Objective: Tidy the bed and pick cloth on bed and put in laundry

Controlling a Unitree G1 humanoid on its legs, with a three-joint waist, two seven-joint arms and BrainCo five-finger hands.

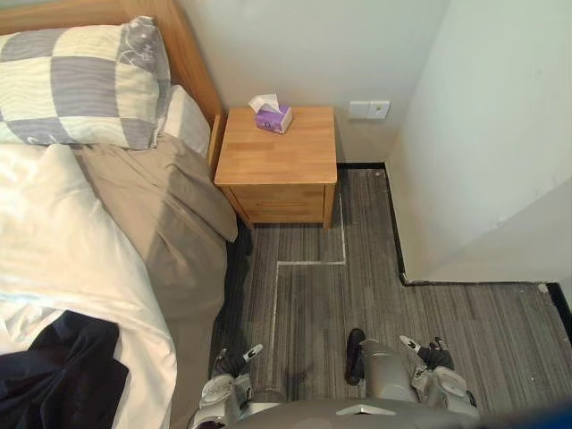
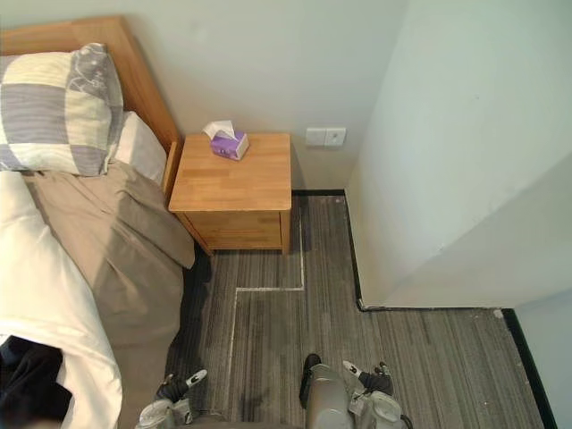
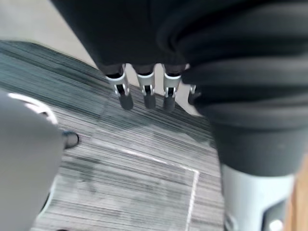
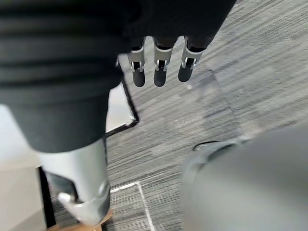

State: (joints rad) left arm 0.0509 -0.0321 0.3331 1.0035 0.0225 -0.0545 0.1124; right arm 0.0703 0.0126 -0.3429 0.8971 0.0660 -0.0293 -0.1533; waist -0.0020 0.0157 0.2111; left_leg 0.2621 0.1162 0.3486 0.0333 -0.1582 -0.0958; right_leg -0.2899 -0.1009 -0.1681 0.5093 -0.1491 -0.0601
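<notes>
A dark navy cloth [image 1: 54, 375] lies crumpled on the white duvet [image 1: 54, 250] at the bed's near left corner. Further up the bed, a tan sheet [image 1: 170, 223] hangs rumpled over the side, and a grey-and-cream checked pillow [image 1: 80, 85] leans on the wooden headboard. My left hand [image 3: 144, 89] hangs over the grey carpet beside the bed, fingers straight and holding nothing. On the other side, my right hand [image 4: 161, 72] hangs over the carpet the same way, empty. Both hands are well away from the cloth.
A wooden nightstand [image 1: 277, 165] stands against the back wall next to the bed, with a purple tissue box [image 1: 273, 116] on it. A white wall corner [image 1: 483, 179] juts in on the right. Striped grey carpet [image 1: 313, 295] runs between bed and wall.
</notes>
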